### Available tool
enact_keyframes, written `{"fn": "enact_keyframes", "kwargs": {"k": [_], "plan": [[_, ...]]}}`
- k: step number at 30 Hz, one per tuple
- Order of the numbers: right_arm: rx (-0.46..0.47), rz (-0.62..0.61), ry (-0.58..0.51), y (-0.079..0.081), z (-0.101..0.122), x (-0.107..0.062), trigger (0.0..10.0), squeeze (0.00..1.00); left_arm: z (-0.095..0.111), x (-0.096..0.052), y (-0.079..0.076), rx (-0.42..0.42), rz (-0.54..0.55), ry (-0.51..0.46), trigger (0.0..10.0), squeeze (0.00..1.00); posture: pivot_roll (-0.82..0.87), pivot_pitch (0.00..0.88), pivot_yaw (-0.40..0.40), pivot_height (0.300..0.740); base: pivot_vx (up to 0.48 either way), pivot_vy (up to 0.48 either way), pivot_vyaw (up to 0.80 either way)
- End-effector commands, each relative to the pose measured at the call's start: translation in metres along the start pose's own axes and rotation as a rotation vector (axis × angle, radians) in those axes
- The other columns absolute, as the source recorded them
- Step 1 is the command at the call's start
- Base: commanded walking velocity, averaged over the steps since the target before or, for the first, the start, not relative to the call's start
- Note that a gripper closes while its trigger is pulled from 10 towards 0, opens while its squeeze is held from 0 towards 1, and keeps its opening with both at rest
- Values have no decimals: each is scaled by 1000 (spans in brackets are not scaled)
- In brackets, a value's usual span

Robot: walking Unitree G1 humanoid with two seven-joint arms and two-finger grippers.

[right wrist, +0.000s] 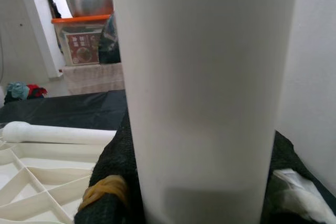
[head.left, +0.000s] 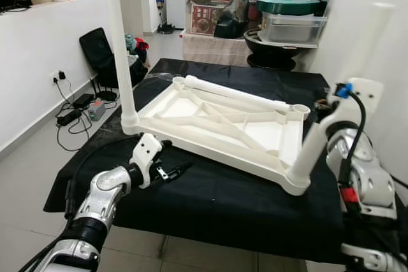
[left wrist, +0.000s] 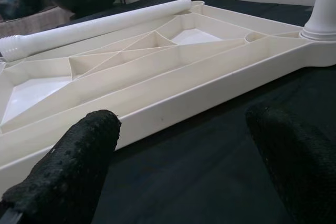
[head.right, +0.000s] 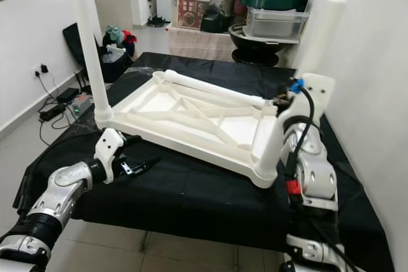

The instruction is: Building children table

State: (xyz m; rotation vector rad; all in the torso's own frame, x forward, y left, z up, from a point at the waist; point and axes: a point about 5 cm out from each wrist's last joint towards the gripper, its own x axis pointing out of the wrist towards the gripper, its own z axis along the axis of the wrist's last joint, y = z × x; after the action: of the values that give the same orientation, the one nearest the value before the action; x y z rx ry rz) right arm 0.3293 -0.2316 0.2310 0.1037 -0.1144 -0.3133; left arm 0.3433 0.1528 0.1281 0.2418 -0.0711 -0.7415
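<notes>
1. The white tabletop (head.left: 223,125) lies upside down on the black-draped table (head.left: 210,202), just ahead of the left gripper (head.left: 171,171), whose jaws are spread and empty.
2. The right gripper (head.right: 299,103) has its jaws clamped on the near-corner leg (head.left: 325,125).
3. Judging by looks, it is stiff, light, slippery plastic; the legs are best gripped low, near the sockets.
4. A loose leg (head.left: 236,92) rests across the far rim.

A lived-in home: stacked cooking pots (head.left: 288,4), storage boxes (head.left: 207,12) and tiled floor (head.left: 25,176).
</notes>
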Motion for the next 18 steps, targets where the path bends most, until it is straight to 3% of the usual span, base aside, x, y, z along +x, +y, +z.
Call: {"fn": "enact_keyframes", "kwargs": {"k": [1,2,3,4,8,9,12,13,15,16,18], "plan": [[17,-34,190,-6,-41,-5,0,0,-2,1,-2,5,-14,12,10000,0,26,0,-30,740,0,0,0],[17,-34,190,-6,-41,-5,0,0,-2,1,-2,5,-14,12,10000,0,26,0,-30,740,0,0,0],[36,80,179,12,-40,-7,10000,0,-2,2,-3,4,-16,11,10000,0,25,0,-29,740,0,0,0],[122,365,157,50,-32,-16,10000,0,-1,3,-3,6,-20,11,10000,0,24,0,-28,740,0,0,0],[109,460,116,62,-25,-21,10000,0,-1,3,-3,5,-20,9,10000,0,26,0,-32,740,0,0,0],[121,493,106,64,-22,-24,10000,1000,-1,3,-3,5,-19,8,10000,0,29,0,-34,740,0,0,0],[122,554,100,68,-17,-26,10000,1000,-1,2,-3,4,-19,8,10000,0,31,0,-36,740,0,0,0],[135,606,91,71,-13,-28,10000,0,-2,2,-3,3,-19,8,10000,0,31,0,-36,740,0,0,0],[153,729,62,77,-3,-33,10000,0,-2,1,-3,2,-19,10,10000,0,31,0,-36,740,0,0,0],[153,729,62,77,-3,-33,10000,0,-2,1,-3,2,-19,10,10000,0,31,0,-36,740,0,0,0],[129,894,20,83,6,-44,10000,0,-3,1,-3,1,-19,11,10000,0,33,0,-37,740,0,0,0]]}}
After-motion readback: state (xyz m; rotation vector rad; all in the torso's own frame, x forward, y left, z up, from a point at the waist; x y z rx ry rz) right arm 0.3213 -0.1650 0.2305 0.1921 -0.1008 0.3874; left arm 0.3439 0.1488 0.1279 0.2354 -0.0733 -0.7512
